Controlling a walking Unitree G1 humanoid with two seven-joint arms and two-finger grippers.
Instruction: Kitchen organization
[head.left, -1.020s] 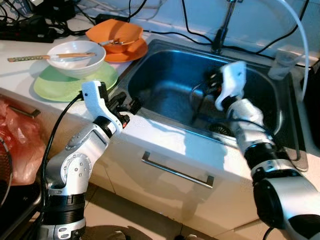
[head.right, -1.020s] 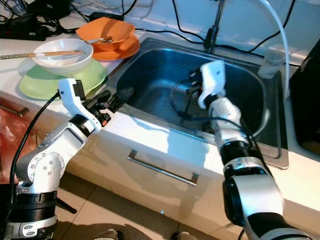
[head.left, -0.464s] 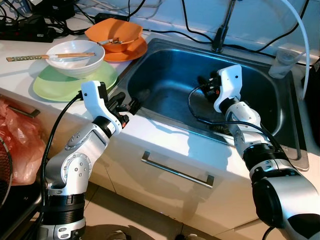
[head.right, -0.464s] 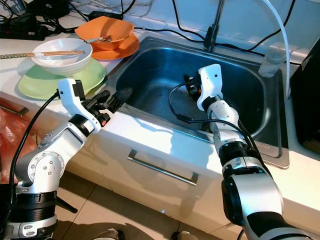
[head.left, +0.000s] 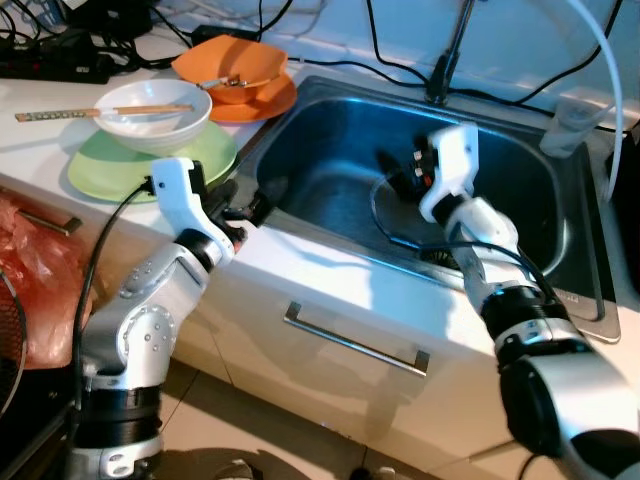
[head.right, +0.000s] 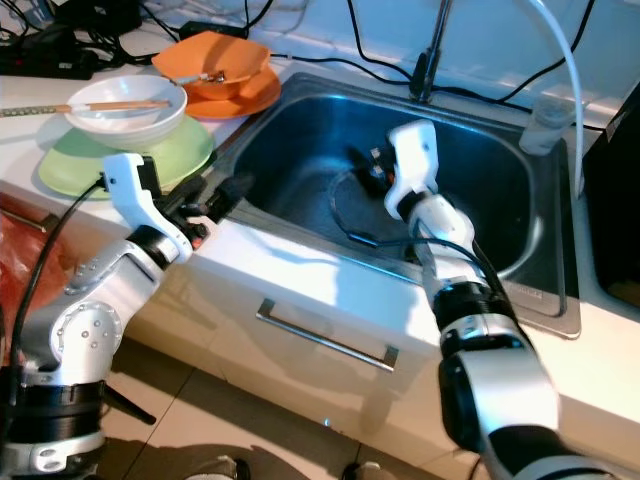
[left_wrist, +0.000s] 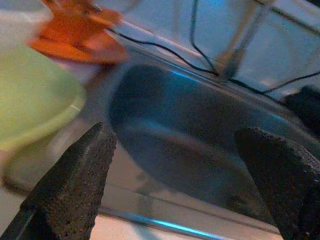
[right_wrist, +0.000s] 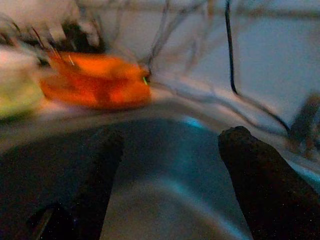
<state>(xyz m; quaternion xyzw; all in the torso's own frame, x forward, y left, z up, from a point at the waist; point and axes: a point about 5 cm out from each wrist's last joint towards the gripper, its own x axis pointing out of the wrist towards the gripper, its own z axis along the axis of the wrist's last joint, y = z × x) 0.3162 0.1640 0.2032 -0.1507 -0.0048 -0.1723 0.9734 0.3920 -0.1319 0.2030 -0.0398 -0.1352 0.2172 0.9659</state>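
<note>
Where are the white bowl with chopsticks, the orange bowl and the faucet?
white bowl (head.left: 152, 125), left eye view, on its outer front wall.
orange bowl (head.left: 222, 62), left eye view, on its inner wall at the left.
faucet (head.left: 440, 70), left eye view, on its dark lower stem behind the sink.

You have the sink (head.left: 300, 120) set into the counter (head.left: 40, 140), its tap (head.left: 445, 55) at the back rim. Left of it, a bowl (head.left: 150, 118) with chopsticks (head.left: 90, 112) sits on a plate (head.left: 105, 165); behind, toward the sink's back-left corner, another bowl (head.left: 235, 70) on a plate (head.left: 270, 102). A cup (head.left: 572, 120) stands at the back-right corner.
</note>
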